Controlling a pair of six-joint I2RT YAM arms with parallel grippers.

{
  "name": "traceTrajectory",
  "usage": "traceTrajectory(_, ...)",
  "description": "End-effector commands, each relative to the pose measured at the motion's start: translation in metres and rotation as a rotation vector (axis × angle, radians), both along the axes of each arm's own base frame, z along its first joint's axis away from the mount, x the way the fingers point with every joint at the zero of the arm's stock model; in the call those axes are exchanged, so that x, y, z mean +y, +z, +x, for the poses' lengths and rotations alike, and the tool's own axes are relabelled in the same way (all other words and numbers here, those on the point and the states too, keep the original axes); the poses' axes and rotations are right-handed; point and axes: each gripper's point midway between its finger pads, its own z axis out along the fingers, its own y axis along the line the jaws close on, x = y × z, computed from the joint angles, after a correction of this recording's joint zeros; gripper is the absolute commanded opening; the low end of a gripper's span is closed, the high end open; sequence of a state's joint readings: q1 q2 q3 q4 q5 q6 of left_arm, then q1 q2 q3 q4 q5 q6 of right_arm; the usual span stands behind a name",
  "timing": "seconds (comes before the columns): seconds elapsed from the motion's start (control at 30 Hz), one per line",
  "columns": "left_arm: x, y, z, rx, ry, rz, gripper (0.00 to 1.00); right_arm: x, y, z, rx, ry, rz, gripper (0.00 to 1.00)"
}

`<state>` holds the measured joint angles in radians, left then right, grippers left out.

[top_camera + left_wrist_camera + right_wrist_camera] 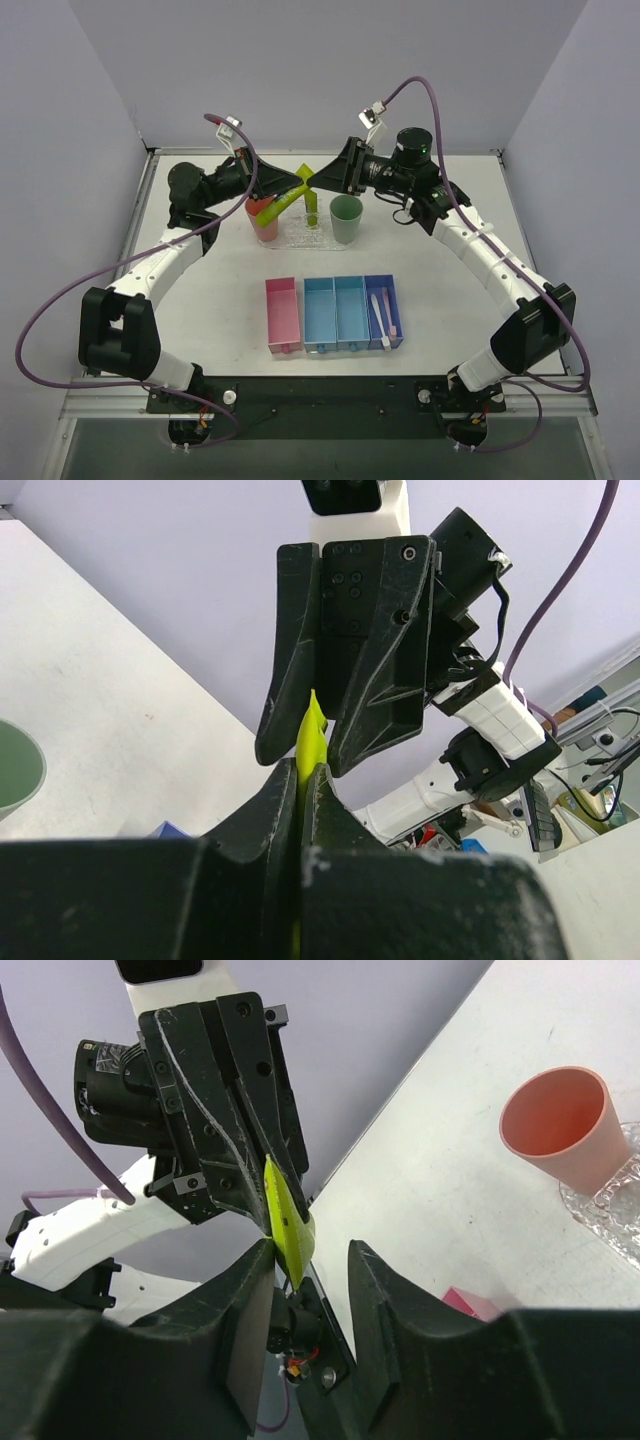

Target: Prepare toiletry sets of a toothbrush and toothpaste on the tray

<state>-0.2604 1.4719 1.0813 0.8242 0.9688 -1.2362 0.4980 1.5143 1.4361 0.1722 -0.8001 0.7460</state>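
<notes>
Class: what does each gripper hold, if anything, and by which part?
Left gripper clamps the toothpaste by one end, jaws shut on its flat sides. Right gripper holds nothing: open jaws straddle the free end.

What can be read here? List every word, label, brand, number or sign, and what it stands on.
None legible in any view.
toothpaste: plain yellow-green, no print showing.
sticker, upper left of the right wrist view: marks too small to read.
pink cup, green cup, bins: no lettering seen.
</notes>
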Motion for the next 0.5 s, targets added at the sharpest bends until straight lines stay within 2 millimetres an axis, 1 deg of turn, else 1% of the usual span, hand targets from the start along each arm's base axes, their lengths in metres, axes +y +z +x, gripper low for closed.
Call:
traceTrajectory(0.0, 0.004, 0.03, -0.016, -0.118, -0.001, -0.044, 0.0, 0.011, 0.04, 0.001, -0.108, 0.02, 0.084, 0.26)
traceTrajectory(0.07, 0.005, 0.03, -0.015, -0.118, -0.001, -0.044, 0.0, 0.014, 0.039, 0.002, -0.104, 0.024, 0.089, 0.22)
traceTrajectory(0.2, 0.004, 0.028, -0.016, -0.111, -0.007, -0.037, 0.0, 0.018, 0.04, 0.0, -0.105, 0.047, 0.1, 0.0)
traceTrajectory(0.27, 0.004, 0.028, -0.014, -0.111, -0.003, -0.032, 0.0, 0.019, 0.041, -0.002, -0.112, 0.062, 0.099, 0.0)
traceTrajectory(0.3, 0.005, 0.028, -0.013, -0.11, -0.003, -0.024, 0.0, 0.019, 0.038, -0.004, -0.111, 0.071, 0.084, 0.0)
traceTrajectory(0.33, 0.005, 0.022, -0.01, -0.09, 0.001, -0.002, 0.07, 0.018, 0.04, -0.005, -0.12, 0.079, 0.075, 0.0)
traceTrajectory(0.37, 0.005, 0.025, -0.01, -0.097, 0.002, 0.008, 0.26, 0.018, 0.039, -0.009, -0.13, 0.102, 0.057, 0.0)
traceTrajectory(0.4, 0.005, 0.023, -0.009, -0.097, -0.002, 0.024, 0.33, 0.016, 0.026, -0.013, -0.117, 0.12, 0.0, 0.0)
traceTrajectory(0.43, 0.006, 0.019, -0.007, -0.098, 0.006, 0.048, 0.41, 0.014, 0.022, -0.015, -0.122, 0.135, -0.03, 0.0)
traceTrajectory(0.47, 0.006, 0.021, -0.007, -0.111, 0.007, 0.058, 0.5, 0.012, 0.024, -0.019, -0.129, 0.148, -0.05, 0.0)
